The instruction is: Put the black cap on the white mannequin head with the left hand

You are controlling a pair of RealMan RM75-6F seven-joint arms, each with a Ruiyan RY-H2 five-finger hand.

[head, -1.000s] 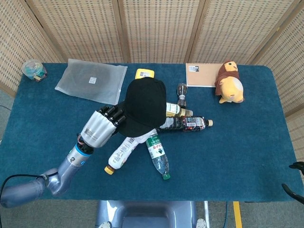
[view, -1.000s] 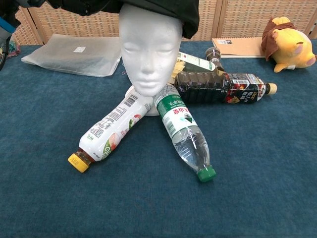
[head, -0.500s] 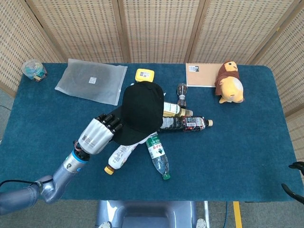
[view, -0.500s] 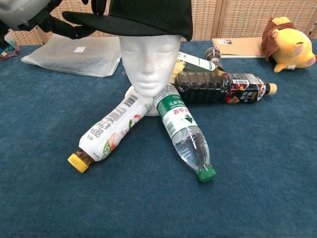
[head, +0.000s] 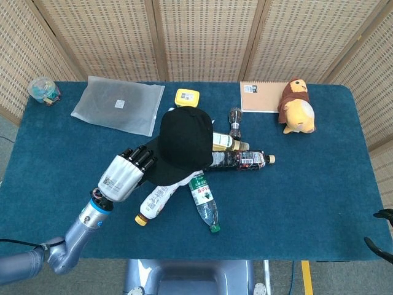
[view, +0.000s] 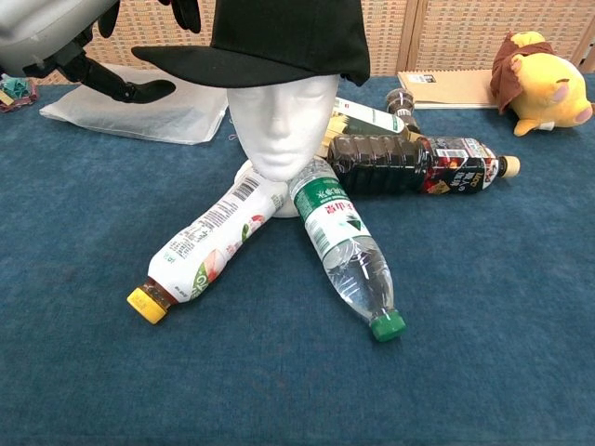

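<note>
So the black cap (view: pixel 270 42) is sitting on the white mannequin head (view: pixel 281 125), brim pulled low over the forehead, roughly mid-bench and a bit toward the back edge. The left robot hand (head: pixel 126 172) is just beside the brim on the left, fingers spread apart with nothing in them; can't quite tell if a fingertip touches the brim. The right robot hand is showing only its fingertips, at the right edge of the head view. Around the head's base lie a white bottle with a yellow cap (view: pixel 200 251), a clear bottle with a green cap (view: pixel 349 255) and a dark bottle (view: pixel 418 164). A lion plush (head: pixel 297 106) lies near the back right corner.
</note>
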